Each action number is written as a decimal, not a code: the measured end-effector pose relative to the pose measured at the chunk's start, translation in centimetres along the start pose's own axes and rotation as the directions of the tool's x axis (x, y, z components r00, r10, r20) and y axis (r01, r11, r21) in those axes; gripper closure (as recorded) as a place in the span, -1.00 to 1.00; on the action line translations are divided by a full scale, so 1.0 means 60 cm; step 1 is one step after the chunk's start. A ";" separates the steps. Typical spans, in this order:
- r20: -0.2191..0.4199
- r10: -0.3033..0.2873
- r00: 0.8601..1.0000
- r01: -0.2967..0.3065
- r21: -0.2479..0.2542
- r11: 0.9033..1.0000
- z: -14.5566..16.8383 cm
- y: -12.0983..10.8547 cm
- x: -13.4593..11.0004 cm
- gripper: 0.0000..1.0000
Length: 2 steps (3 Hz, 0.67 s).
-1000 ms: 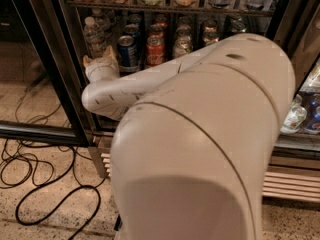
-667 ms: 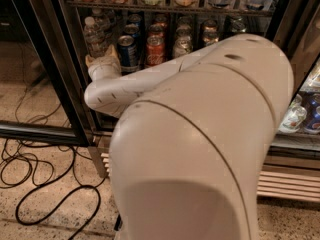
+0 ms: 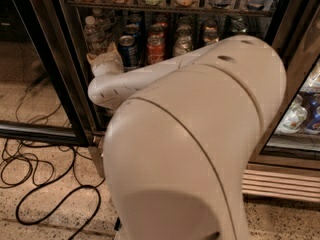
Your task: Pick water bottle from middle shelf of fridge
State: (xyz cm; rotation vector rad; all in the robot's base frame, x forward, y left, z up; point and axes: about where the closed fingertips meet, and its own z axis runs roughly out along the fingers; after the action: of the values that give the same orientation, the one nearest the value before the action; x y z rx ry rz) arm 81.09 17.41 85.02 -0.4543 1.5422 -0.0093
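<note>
The water bottle [image 3: 95, 34], clear with a white cap, stands at the left end of the fridge's [image 3: 60, 79] middle shelf, beside rows of soda cans [image 3: 155, 46]. My gripper [image 3: 105, 60] reaches into the open fridge and sits just below and right of the bottle, against its lower part. My large white arm [image 3: 200, 134] fills the foreground. It hides the shelf rack under the cans and the bottle's base.
The upper shelf rack [image 3: 165, 6] carries several colourful containers. The black door frame [image 3: 40, 64] stands left of the gripper. Black cables [image 3: 35, 184] lie on the speckled floor at the left. More containers [image 3: 295, 119] sit behind the right door, above the ribbed base grille [image 3: 280, 181].
My gripper and forearm have shifted slightly sideways, closer to the base of the water bottle. The bottle and the cans have not moved.
</note>
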 end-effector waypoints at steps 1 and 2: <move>0.009 -0.010 1.000 0.010 -0.003 1.000 0.014 -0.003 -0.006 -0.22; 0.016 -0.009 1.000 0.009 -0.017 1.000 0.028 0.004 -0.008 -0.26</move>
State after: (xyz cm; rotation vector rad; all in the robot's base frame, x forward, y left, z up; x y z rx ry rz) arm 82.64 18.22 85.36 -0.4735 1.5256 0.0008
